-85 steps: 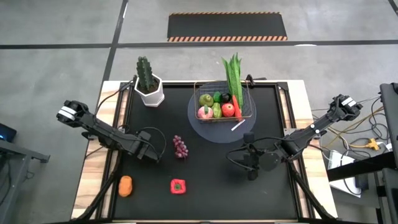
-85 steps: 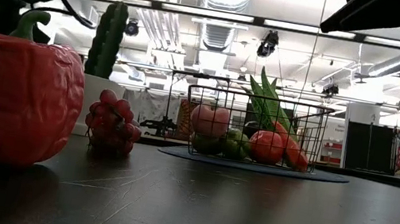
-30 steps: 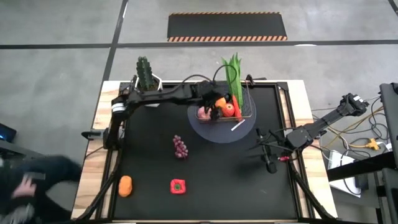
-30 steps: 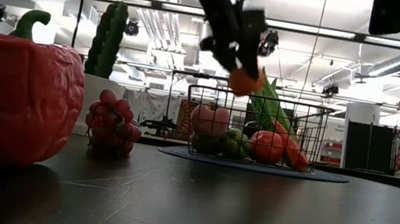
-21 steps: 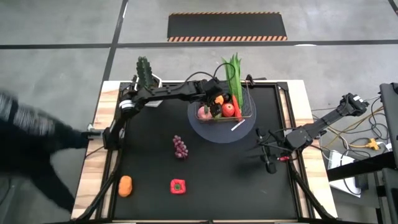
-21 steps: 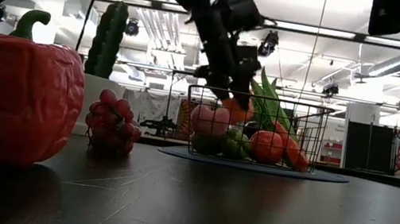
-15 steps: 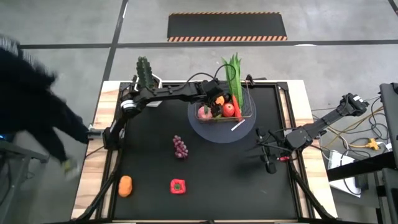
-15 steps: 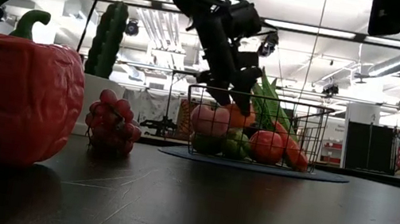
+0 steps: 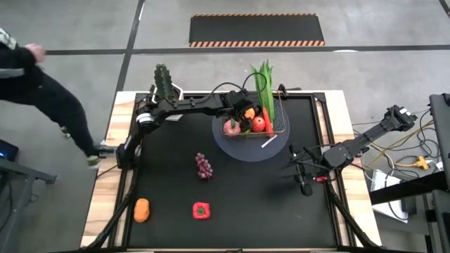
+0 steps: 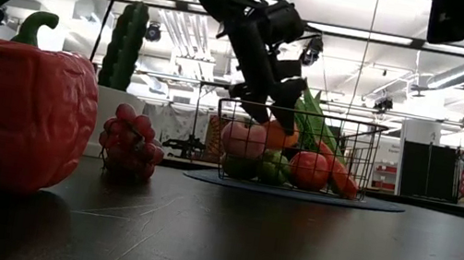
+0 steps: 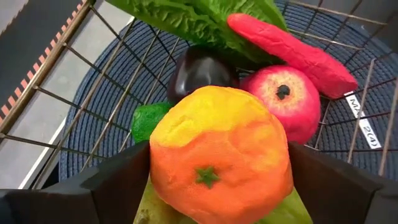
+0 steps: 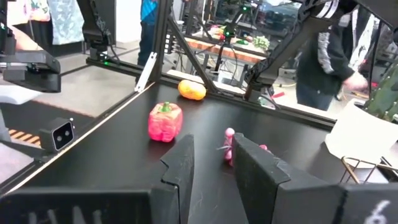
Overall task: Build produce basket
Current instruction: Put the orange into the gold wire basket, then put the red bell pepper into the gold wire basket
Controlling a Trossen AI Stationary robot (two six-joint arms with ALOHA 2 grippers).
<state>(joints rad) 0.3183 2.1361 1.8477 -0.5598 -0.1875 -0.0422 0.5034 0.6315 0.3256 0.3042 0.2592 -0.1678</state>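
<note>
The coppery wire basket (image 9: 281, 107) stands on a round grey mat at the table's far middle. It holds a long leafy green (image 9: 264, 83), a red pomegranate (image 11: 286, 99), a red root (image 11: 292, 53), a dark aubergine (image 11: 199, 71) and green fruit. My left gripper (image 9: 246, 114) reaches into the basket from the left, shut on an orange-yellow fruit (image 11: 217, 162). Purple grapes (image 9: 203, 166), a red pepper (image 9: 201, 210) and an orange vegetable (image 9: 142, 209) lie on the black table. My right gripper (image 9: 303, 181) waits low over the table's right side, its fingers slightly apart. My left gripper pinches the orange-yellow fruit between its two fingers (image 11: 124, 180), one on each opposite side (image 11: 158, 168). The fingers come slanting down from the table's left, over the basket's rim. The fruit sits at the fingertips (image 10: 288, 118), inside the basket, its underside down among the green fruit (image 10: 272, 160).
A green cactus in a white pot (image 9: 166, 91) stands at the far left, beside the left arm. A person (image 9: 42, 84) walks on the floor left of the table. Other people (image 12: 323, 56) stand beyond the table. Bare black table lies between the grapes and my right gripper.
My left gripper has carried the orange-yellow fruit down from above the basket's rim into the basket, among the other produce, and has tipped a little. The person left of the table has walked away toward the far left. My right arm has kept still.
</note>
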